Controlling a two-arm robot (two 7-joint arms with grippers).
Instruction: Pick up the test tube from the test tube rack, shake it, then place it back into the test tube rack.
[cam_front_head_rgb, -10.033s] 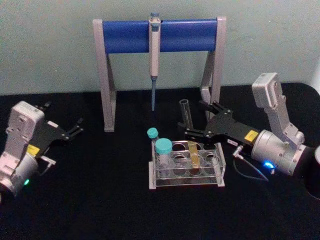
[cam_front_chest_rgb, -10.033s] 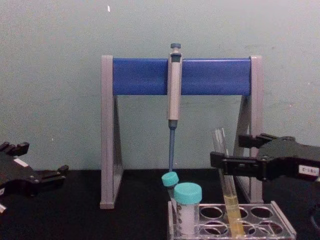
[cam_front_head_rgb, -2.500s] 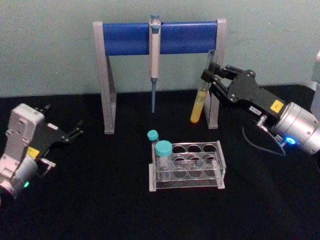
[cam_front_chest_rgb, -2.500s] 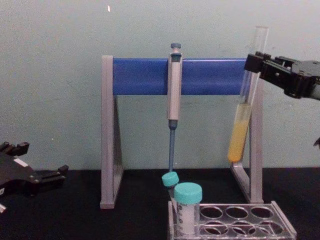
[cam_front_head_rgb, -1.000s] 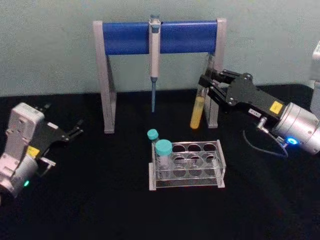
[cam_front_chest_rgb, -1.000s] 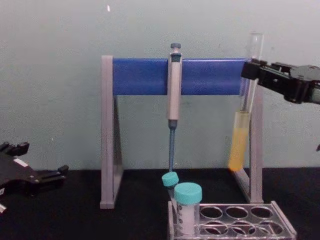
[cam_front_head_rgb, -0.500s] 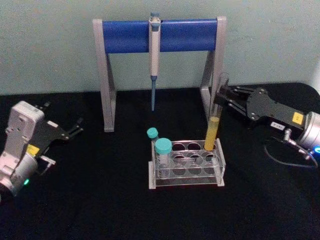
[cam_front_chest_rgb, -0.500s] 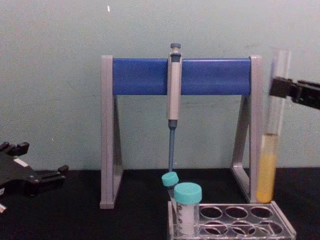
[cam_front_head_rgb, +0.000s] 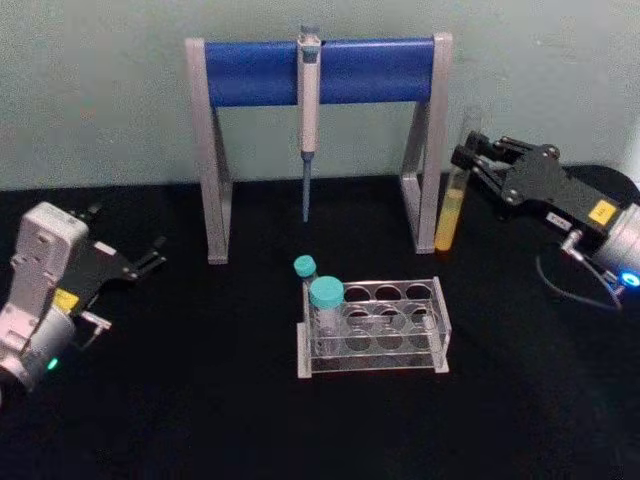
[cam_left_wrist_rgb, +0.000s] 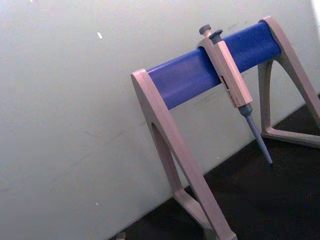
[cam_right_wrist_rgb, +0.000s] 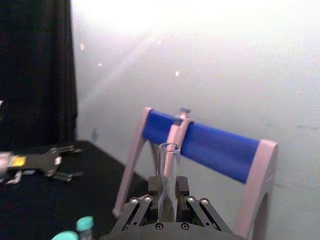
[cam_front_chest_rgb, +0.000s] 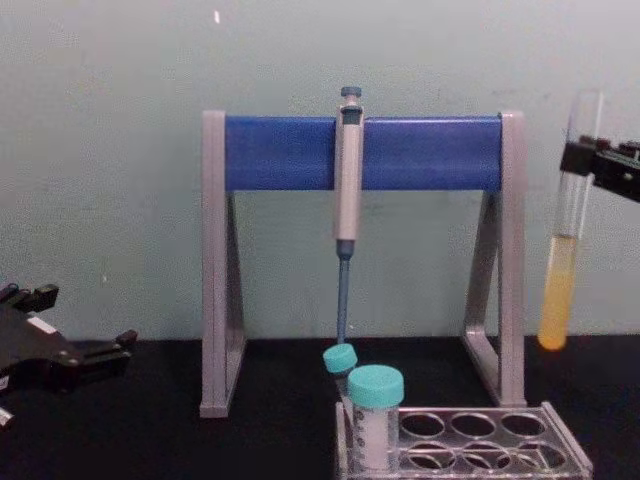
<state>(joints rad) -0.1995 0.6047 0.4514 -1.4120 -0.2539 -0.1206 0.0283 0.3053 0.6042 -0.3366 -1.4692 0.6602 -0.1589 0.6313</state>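
Now the shaking step seems to be in hand, or just near its end (this is my judgement from the position only). The right gripper (cam_front_head_rgb: 464, 160) is closed on the upper part of the tube (cam_front_head_rgb: 452, 206) and holds it in the air, almost upright, with the yellow liquid in the lower part. The tube hangs just beside the right leg of the stand (cam_front_head_rgb: 320, 72), behind the rack (cam_front_head_rgb: 441, 330) and to its right, well apart from it and clearly higher than its top plate in the chest view. In the right wrist view the open mouth of the tube rises between the closed fingers. The left gripper (cam_front_head_rgb: 130, 235) is parked low at the left side of the table (cam_front_head_rgb: 200, 410), with its fingers spread and nothing between them. The next move, I think, calls for bringing the tube forward and left over a free hole, keeping it vertical so nothing spills, then lowering it straight before the fingers let go. The two capped tubes (cam_front_head_rgb: 325, 294) stand in the left end of the rack, so the holes at the right are free. The table is covered in flat black, the wall (cam_front_head_rgb: 100, 110) behind is pale green, and a pipette (cam_front_head_rgb: 308, 120) hangs from the blue bar of the stand.
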